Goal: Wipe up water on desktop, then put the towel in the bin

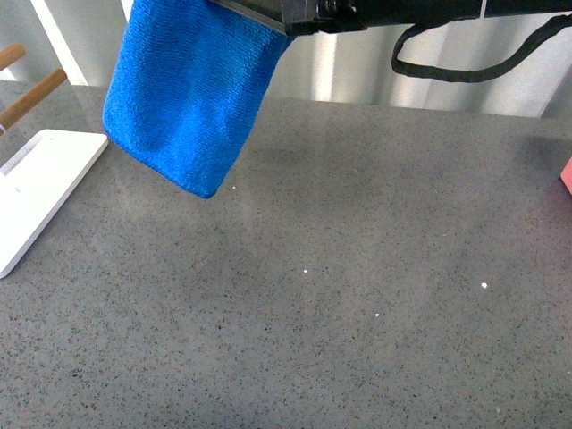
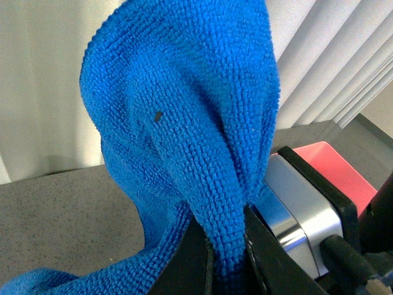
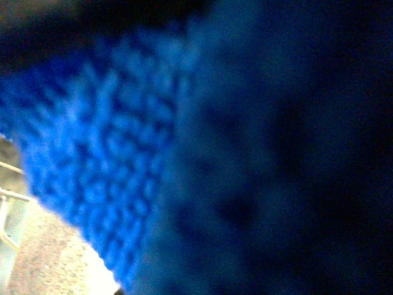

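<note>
Bright blue fluffy towel (image 1: 183,98) hangs limp in the air above the left side of the grey speckled tabletop (image 1: 357,295). The left claw (image 2: 227,264) pinches a bunched fold. The right claw (image 1: 268,16) meets the top edge, but I cannot tell its grip. The towel looks light, soft and floppy, and is probably best held by a gathered edge.

Desktop (image 1: 357,313) lies open; towel (image 1: 188,98) and white board (image 1: 40,183) crowd its left.

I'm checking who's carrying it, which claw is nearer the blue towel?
Left. The left claw is shut on the towel, cloth pinched between its fingers. The right claw is hidden: its camera shows only blurred blue cloth pressed close.
</note>
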